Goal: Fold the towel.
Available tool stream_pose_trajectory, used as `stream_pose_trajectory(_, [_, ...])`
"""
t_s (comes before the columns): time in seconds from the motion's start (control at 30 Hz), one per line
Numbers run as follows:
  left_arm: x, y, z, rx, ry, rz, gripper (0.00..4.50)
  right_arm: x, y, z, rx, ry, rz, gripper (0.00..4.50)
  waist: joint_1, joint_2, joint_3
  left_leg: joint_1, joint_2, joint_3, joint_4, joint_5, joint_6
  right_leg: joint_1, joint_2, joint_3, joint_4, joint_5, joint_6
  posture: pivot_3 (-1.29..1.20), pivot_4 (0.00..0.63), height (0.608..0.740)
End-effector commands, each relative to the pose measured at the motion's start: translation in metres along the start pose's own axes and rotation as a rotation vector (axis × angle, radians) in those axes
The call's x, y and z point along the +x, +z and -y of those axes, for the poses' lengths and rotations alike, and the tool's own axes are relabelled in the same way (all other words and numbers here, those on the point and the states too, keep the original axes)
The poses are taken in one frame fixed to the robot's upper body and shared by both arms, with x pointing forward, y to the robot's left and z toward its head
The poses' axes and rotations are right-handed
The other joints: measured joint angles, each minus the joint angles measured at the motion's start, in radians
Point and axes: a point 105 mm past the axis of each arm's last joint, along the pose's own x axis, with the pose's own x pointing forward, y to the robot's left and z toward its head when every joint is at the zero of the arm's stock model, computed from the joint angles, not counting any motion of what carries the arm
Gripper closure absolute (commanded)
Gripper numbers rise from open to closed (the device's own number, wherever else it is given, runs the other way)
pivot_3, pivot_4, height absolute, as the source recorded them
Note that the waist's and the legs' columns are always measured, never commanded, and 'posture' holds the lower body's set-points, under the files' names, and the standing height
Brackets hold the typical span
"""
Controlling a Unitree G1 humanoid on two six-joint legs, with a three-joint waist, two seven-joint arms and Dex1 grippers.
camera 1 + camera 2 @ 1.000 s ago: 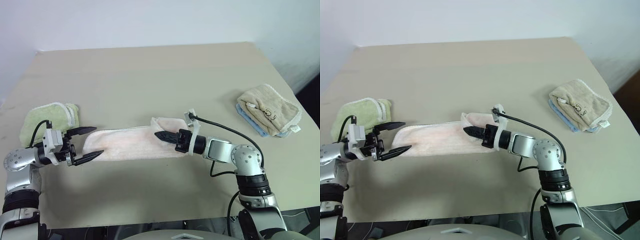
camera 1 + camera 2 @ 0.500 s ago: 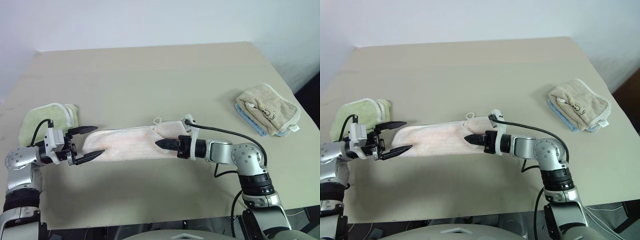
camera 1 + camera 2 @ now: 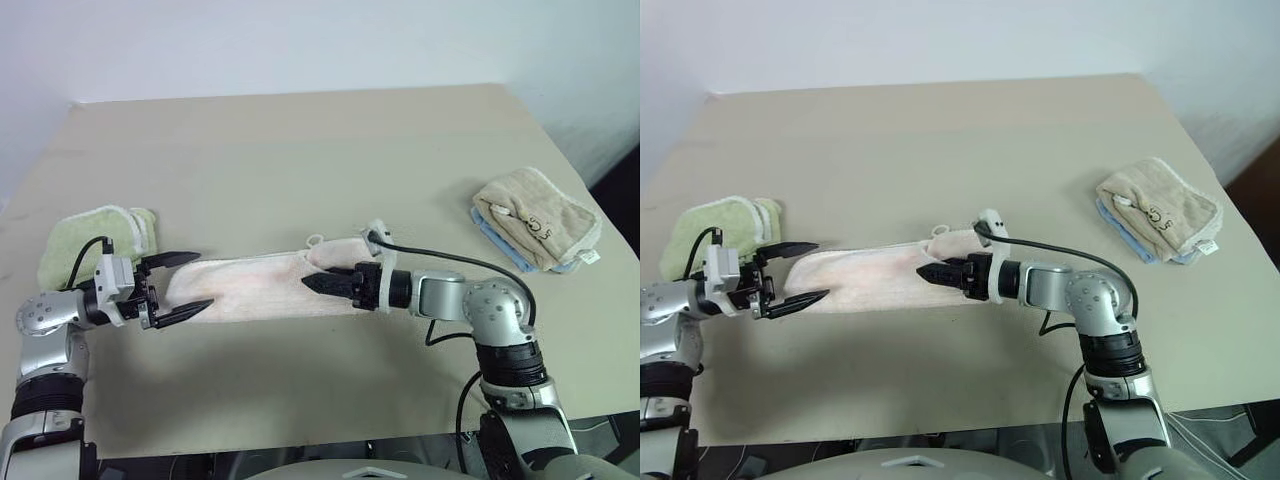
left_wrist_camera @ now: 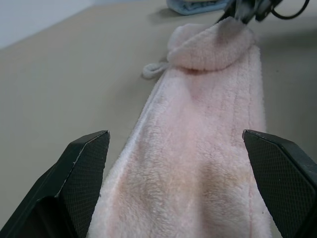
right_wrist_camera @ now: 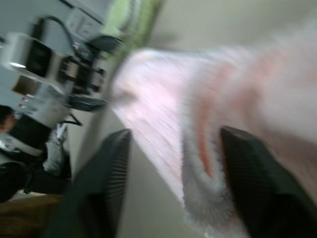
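Lying flat, towel point(image 3: 260, 288) released.

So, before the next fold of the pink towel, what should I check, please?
1. Left hand open, with one finger on each side of the towel's left end: ok.
2. Right hand open, not gripping the towel: ok.
3. Towel lies as one long strip on the table: ok.
4. Flap at the right end lines up with the strip's edges: cannot tell.
5. Green towel and tan towel lie apart from the strip: ok.
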Motion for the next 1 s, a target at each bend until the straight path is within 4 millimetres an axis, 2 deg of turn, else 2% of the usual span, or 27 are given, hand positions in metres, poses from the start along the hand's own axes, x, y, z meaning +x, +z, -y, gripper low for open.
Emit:
stream_pose_trajectory(0.03, [0.000, 0.003, -0.004, 0.024, 0.013, 0.009, 0.00, -0.014, 0.021, -0.027, -0.066, 0.098, 0.056, 0.05, 0.000, 0.000, 0.000, 0.000, 0.000, 0.000, 0.000, 0.000, 0.000, 0.000, 0.000, 0.000, 0.000, 0.000, 0.000, 0.00, 0.150, 0.728])
stream_pose_trajectory(0.2, [0.001, 0.002, -0.007, 0.017, 0.012, 0.011, 0.00, -0.041, 0.031, -0.038, -0.128, 0.120, 0.086, 0.02, 0.001, 0.000, 0.000, 0.000, 0.000, 0.000, 0.000, 0.000, 0.000, 0.000, 0.000, 0.000, 0.000, 0.000, 0.000, 0.00, 0.150, 0.728])
stream_pose_trajectory(0.33, [0.004, 0.003, -0.010, 0.013, 0.011, 0.017, 0.00, -0.069, 0.037, -0.020, -0.268, -0.012, 0.121, 0.02, 0.004, 0.000, 0.000, 0.000, 0.000, 0.000, 0.000, 0.000, 0.000, 0.001, 0.000, -0.001, 0.000, 0.000, 0.000, 0.00, 0.150, 0.728])
stream_pose_trajectory(0.4, [0.007, 0.003, -0.010, 0.011, 0.007, 0.022, 0.00, -0.076, 0.036, -0.011, -0.310, -0.055, 0.114, 0.02, 0.003, -0.001, 0.000, 0.000, 0.000, 0.000, 0.000, 0.000, 0.000, 0.001, -0.001, -0.001, -0.001, 0.000, 0.000, 0.00, 0.150, 0.728])
stream_pose_trajectory(0.53, [0.017, 0.006, -0.010, -0.002, -0.012, 0.044, 0.00, -0.095, 0.030, 0.015, -0.420, -0.154, 0.080, 0.88, 0.001, -0.001, 0.000, 0.000, 0.000, 0.001, 0.001, 0.000, 0.000, 0.001, -0.001, -0.001, -0.001, 0.000, 0.000, 0.00, 0.150, 0.728])
stream_pose_trajectory(0.67, [0.028, 0.011, -0.011, -0.023, -0.029, 0.080, 0.00, -0.105, 0.023, 0.026, -0.475, -0.168, 0.052, 2.31, 0.002, -0.001, 0.000, 0.000, 0.000, 0.001, 0.003, 0.000, 0.000, 0.002, -0.001, -0.002, -0.001, 0.000, 0.000, 0.00, 0.150, 0.728])
stream_pose_trajectory(0.77, [0.032, 0.013, -0.011, -0.030, -0.035, 0.091, 0.64, -0.105, 0.022, 0.028, -0.496, -0.163, 0.048, 3.38, 0.001, -0.001, 0.000, 0.000, 0.001, 0.001, 0.004, 0.000, 0.000, 0.002, -0.001, -0.002, -0.001, 0.000, 0.000, 0.00, 0.150, 0.728])
stream_pose_trajectory(0.87, [0.037, 0.015, -0.006, -0.048, -0.054, 0.107, 1.65, -0.105, 0.022, 0.028, -0.510, -0.153, 0.051, 4.44, 0.003, -0.001, 0.000, 0.000, 0.001, 0.001, 0.005, 0.000, 0.000, 0.003, -0.001, -0.002, -0.001, 0.000, 0.000, 0.00, 0.150, 0.728])
stream_pose_trajectory(1.0, [0.043, 0.019, -0.002, -0.055, -0.066, 0.126, 2.99, -0.103, 0.024, 0.028, -0.524, -0.150, 0.053, 4.50, 0.004, -0.001, 0.000, 0.000, 0.001, 0.001, 0.006, 0.000, 0.000, 0.003, -0.001, -0.002, -0.001, 0.000, 0.000, 0.00, 0.150, 0.728])
